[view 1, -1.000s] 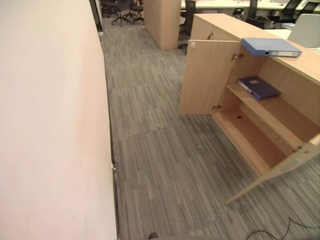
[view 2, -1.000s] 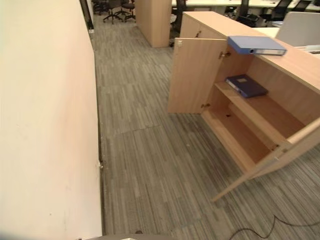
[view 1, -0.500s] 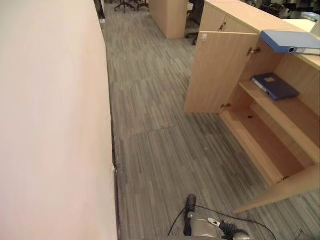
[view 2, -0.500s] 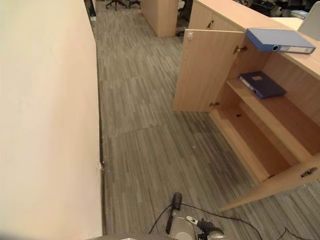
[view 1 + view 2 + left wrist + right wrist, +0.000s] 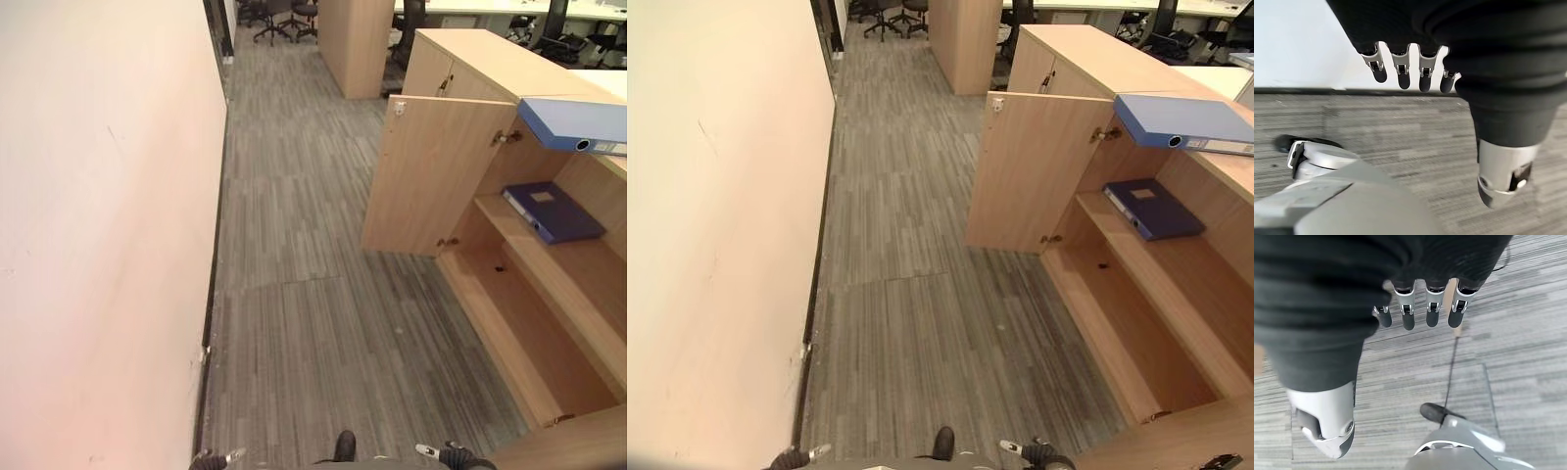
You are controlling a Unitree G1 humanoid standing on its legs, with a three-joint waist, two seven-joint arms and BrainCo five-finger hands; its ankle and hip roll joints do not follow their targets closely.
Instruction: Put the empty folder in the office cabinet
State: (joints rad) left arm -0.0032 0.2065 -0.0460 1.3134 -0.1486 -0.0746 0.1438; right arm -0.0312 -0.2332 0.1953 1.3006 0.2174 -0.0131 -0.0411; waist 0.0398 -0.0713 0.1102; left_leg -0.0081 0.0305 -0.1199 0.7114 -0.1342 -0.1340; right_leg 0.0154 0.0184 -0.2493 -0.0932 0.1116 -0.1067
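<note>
Light blue folder [image 5: 1185, 122]: laid flat atop the office cabinet [image 5: 1087, 69], not yet shelved. Door [image 5: 1034, 171] swung wide for access. Dark blue folder [image 5: 1151, 208] on upper shelf. Left hand [image 5: 1405, 73] and right hand [image 5: 1420, 308]: fingers relaxed, nothing held.

1. Light blue lever-arch folder [image 5: 1181, 122] with a white spine label.
2. Dark navy flat folder [image 5: 1153, 208] with a small pale label.
3. Light beech-wood office cabinet [image 5: 1058, 73], same tone inside.
4. Grey striped carpet floor [image 5: 911, 294], laid in tiles.
5. Plain cream wall [image 5: 705, 245].
</note>
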